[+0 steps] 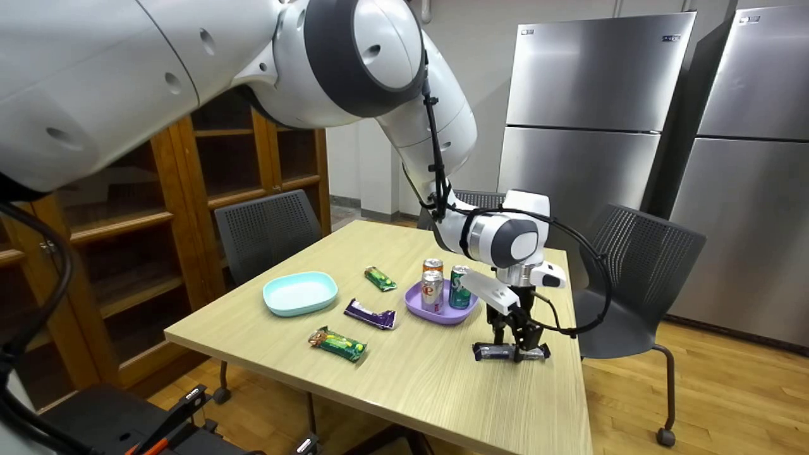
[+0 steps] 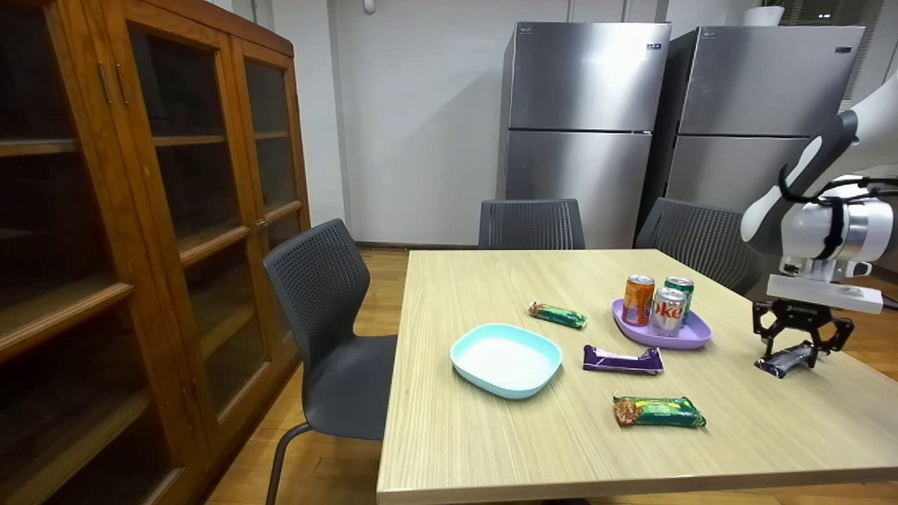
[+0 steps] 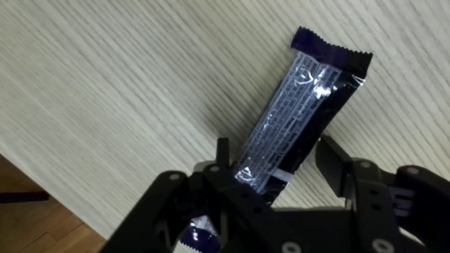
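A dark purple wrapped bar (image 3: 291,119) lies on the table (image 3: 123,88), its printed back facing up. My gripper (image 3: 273,140) straddles it, with one finger (image 3: 222,153) on each side. In the wrist view the bar runs aslant between the fingers, and bare table shows beside the right-hand one; whether either finger touches the wrapper I cannot tell. Part of the bar is hidden behind the gripper's linkage. In both exterior views the gripper (image 1: 508,347) points down over the bar (image 2: 780,362), low at the tabletop.
Near the arm a purple tray (image 1: 452,318) (image 2: 642,337) holds three cans. Another purple bar (image 2: 623,360), two green-wrapped bars (image 2: 659,412) (image 2: 558,315) and a turquoise tray (image 2: 506,391) also lie on the table. Chairs (image 1: 638,278) stand around it.
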Robot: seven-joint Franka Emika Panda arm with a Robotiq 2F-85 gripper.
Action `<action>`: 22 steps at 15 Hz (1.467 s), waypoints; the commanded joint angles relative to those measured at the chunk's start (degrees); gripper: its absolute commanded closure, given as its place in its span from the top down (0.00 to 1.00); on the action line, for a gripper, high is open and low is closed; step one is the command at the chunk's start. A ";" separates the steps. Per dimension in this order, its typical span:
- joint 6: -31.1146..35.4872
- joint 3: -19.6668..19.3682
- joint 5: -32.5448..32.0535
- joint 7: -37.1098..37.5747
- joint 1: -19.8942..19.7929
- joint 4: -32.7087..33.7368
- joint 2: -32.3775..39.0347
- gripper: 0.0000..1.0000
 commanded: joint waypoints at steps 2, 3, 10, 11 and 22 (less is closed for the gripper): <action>-1.30 0.56 1.53 0.55 -0.68 1.79 0.91 0.27; -1.21 0.70 1.83 0.47 -0.72 1.73 0.87 0.19; 0.01 0.66 1.44 -1.51 -0.23 -3.93 -4.38 0.06; 0.28 0.85 1.41 -2.39 -0.32 -5.80 -5.86 0.06; 9.31 -0.21 -1.44 -4.48 5.62 -34.51 -25.03 0.06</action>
